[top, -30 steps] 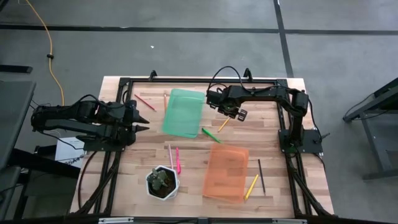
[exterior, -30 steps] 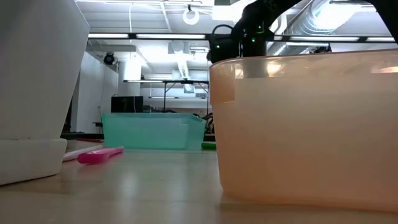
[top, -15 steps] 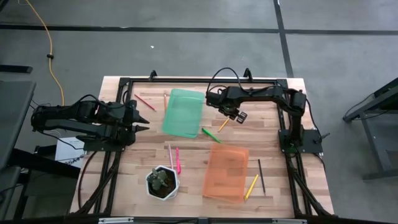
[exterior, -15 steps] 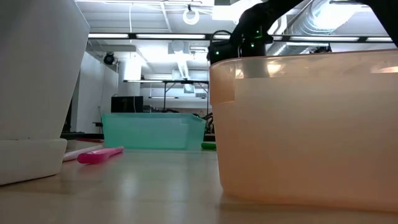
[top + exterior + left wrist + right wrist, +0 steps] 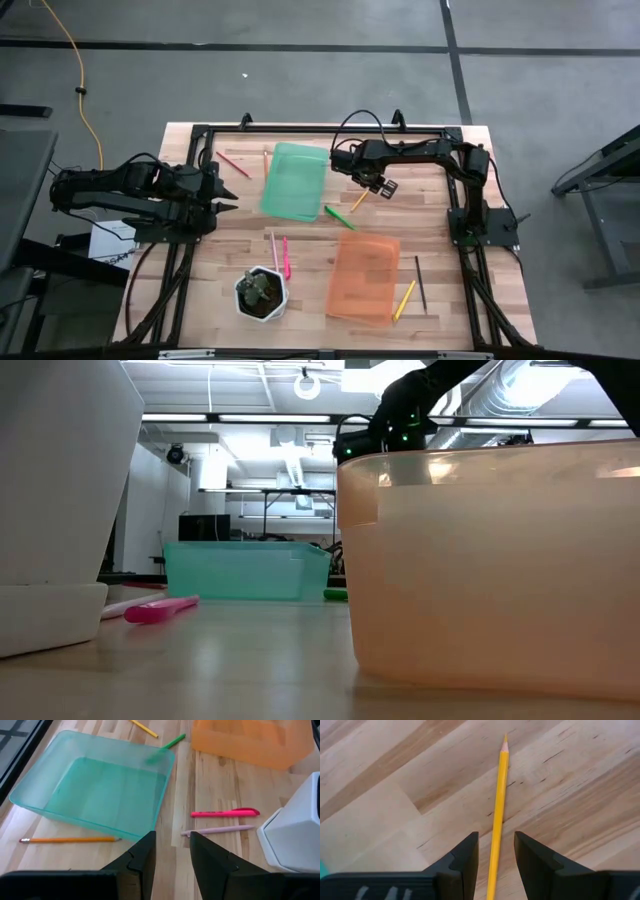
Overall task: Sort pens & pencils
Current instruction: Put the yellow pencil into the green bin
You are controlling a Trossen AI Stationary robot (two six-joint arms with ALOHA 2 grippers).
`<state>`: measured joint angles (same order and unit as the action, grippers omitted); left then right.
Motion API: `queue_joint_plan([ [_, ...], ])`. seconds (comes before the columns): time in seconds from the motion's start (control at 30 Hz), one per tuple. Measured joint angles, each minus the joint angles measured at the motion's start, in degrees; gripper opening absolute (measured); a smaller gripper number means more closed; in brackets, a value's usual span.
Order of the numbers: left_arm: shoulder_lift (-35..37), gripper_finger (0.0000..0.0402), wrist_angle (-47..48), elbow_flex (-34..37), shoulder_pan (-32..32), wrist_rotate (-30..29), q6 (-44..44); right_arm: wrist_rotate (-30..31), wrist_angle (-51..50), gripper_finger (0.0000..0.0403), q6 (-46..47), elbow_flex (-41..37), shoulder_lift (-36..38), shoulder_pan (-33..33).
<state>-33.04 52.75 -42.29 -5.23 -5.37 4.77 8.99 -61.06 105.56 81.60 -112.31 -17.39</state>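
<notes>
My right gripper [image 5: 495,865] is open, low over the table just right of the green tray [image 5: 294,181]. Its fingers stand on either side of a yellow pencil [image 5: 499,805] that lies flat on the wood [image 5: 359,200], without touching it. My left gripper [image 5: 172,855] is open and waits at the table's left side [image 5: 228,198]. On the table lie a green pen [image 5: 338,216], a pink pen [image 5: 286,257], a pale peach pen [image 5: 273,248], a red-brown pencil [image 5: 233,164], an orange-yellow pencil [image 5: 266,160], a dark brown pen [image 5: 420,282] and another yellow pencil [image 5: 404,299].
An orange tray [image 5: 364,277] sits toward the near edge, right of centre, and fills much of the low view [image 5: 490,560]. A white hexagonal plant pot [image 5: 261,292] stands near the near edge. A black frame rail [image 5: 320,128] runs round the table.
My right gripper has sunk slightly, staying over the yellow pencil. Nothing on the table has moved.
</notes>
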Motion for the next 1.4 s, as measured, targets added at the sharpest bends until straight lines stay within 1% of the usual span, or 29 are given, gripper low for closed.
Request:
queue_joint_plan([
  [0.43, 0.0, 0.0108, 0.09, 0.0, 0.0, 0.72, -0.28, 0.8, 0.38, 0.0117, -1.49, -0.02, 0.22, 0.02],
  [0.6, 0.0, 0.0108, 0.11, 0.0, 0.0, 0.87, -0.26, 0.4, 0.78, 0.0117, -4.09, -0.04, 2.36, -0.95],
  [0.67, 0.0, 0.0108, 0.11, -0.01, 0.0, 0.87, -0.37, 0.92, 0.92, 0.0117, -6.52, -0.04, 4.21, -1.76],
  [0.8, 0.0, 0.0108, 0.11, 0.0, 0.0, 0.89, -1.35, 3.43, -2.54, 0.0117, -6.89, -0.04, 9.13, -2.82],
  [1.03, 0.01, 0.0108, 0.11, 0.0, 0.0, 1.01, -1.39, 6.77, -8.48, 0.0117, -10.22, -0.04, 20.37, -4.57],
  [1.13, 0.02, 0.0108, 0.11, 0.0, 0.0, 1.01, -1.41, 8.45, -10.39, 0.0117, -10.32, -0.04, 25.73, -3.77],
  [1.27, 0.0, 0.0108, 0.11, -0.02, 0.0, 0.98, -1.44, 12.47, -10.79, 0.0117, -9.65, -0.04, 32.28, -1.33],
  [1.4, 0.0, 0.0108, 0.11, -0.01, -0.01, 0.97, -1.53, 13.88, -16.78, 0.0117, -5.45, -0.04, 35.05, 1.48],
])
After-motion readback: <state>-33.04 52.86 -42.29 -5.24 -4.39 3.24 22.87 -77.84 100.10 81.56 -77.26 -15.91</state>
